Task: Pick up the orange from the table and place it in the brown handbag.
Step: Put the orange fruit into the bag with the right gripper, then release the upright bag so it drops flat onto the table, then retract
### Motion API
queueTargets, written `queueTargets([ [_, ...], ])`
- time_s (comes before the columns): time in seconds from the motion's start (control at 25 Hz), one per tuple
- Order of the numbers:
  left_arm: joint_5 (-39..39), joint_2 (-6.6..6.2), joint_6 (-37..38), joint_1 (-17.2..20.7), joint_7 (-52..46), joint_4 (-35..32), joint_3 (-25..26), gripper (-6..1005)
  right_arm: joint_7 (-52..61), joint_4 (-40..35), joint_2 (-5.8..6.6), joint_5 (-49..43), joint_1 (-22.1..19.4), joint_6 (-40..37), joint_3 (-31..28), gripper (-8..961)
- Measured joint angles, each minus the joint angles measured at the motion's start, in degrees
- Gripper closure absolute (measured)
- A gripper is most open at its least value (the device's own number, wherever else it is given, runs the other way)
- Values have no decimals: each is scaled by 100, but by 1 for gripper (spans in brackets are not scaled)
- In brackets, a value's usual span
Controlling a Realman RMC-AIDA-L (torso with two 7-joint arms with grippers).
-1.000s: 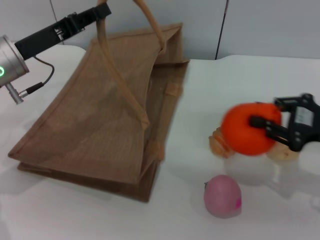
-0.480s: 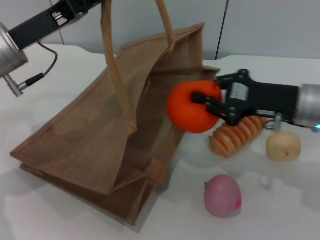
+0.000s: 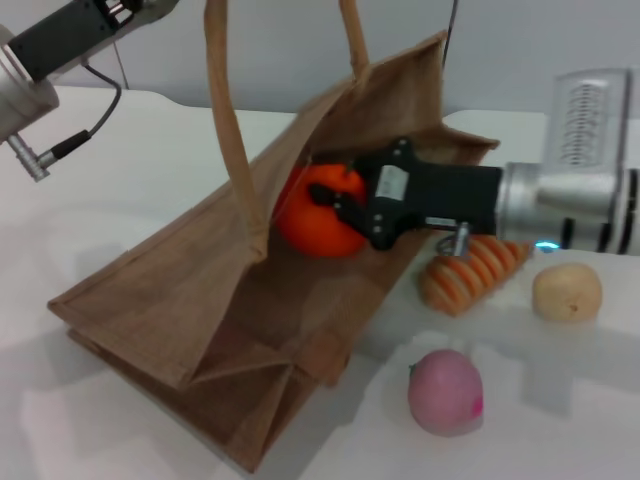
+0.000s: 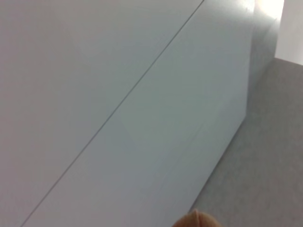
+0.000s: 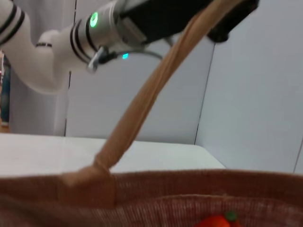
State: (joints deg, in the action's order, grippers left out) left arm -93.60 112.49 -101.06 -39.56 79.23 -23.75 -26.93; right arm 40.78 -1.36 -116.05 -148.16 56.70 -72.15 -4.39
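Holding the orange [image 3: 318,211] pinched, right claw [image 3: 340,208] sits inside the mouth of the brown handbag [image 3: 190,320], above its lower wall. Left claw lifts a handle out of frame; fingers closed on it. Pick done; release into bag remains.

The right arm reaches in from the right edge of the head view at mid-height — silver wrist section first, then a black forearm running leftward toward the centre. Its right gripper [image 3: 335,208] sits just right of centre, black fingers [image 3: 352,215] clamped around the orange [image 3: 318,212]. The left arm enters at the upper left corner, a silver joint at the edge and a black link slanting up to the top border — its gripper lies beyond the frame there.
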Motion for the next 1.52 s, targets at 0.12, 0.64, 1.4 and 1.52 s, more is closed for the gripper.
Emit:
queueTargets([
  [0.12,-72,5,-124,-42,-58,35,0,873,-176,246,-27,-1,99,443,-14,855],
  [0.64,-490,-33,-346,89,-67,139,56,873,-855,902,-58,40,178,2281,-500,856],
  [1.4,-584,-137,779,455,521,596,454,872,-1343,731,-25,45,-1023,973,-2062,291],
  [1.52,-579,-107,989,476,649,603,450,872,-1362,542,-23,49,-1361,524,-2692,223],
])
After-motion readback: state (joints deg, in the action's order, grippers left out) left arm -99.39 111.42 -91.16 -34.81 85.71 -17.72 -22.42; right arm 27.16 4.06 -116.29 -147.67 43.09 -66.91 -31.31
